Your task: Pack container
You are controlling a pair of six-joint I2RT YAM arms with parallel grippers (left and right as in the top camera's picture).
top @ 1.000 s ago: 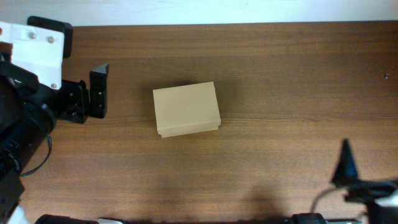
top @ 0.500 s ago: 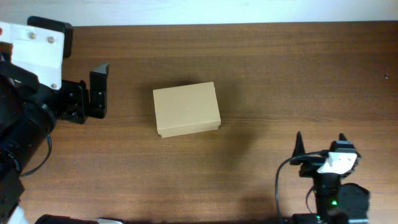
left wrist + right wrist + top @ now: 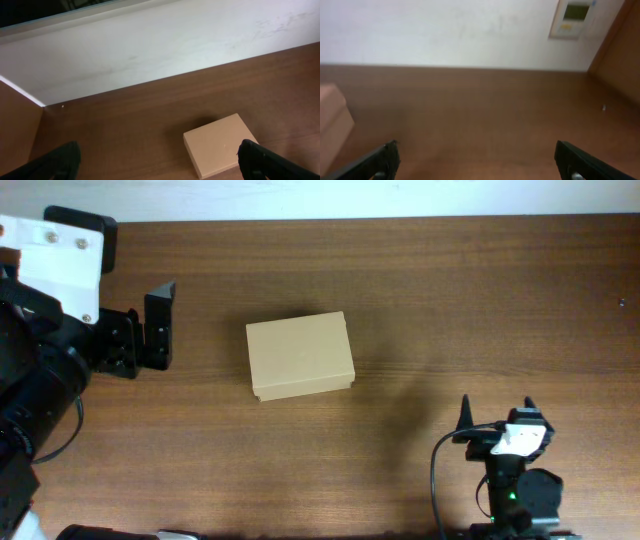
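Observation:
The container (image 3: 300,355) is a plain tan cardboard box with its lid shut, lying on the brown wooden table near the middle. It also shows in the left wrist view (image 3: 220,145) and at the left edge of the right wrist view (image 3: 332,122). My left gripper (image 3: 160,325) is open and empty at the far left, well left of the box; its fingertips show in the left wrist view (image 3: 160,162). My right gripper (image 3: 495,420) is open and empty near the front right, apart from the box; its fingertips show in the right wrist view (image 3: 480,162).
A white wall (image 3: 150,50) runs along the table's far edge. A small wall panel (image 3: 572,17) hangs on it at the right. A wooden side panel (image 3: 17,125) stands at the table's left end.
My right arm has come in from the front right corner and moved left, with its open fingers now fully in the overhead view. The left arm and the box have not moved.

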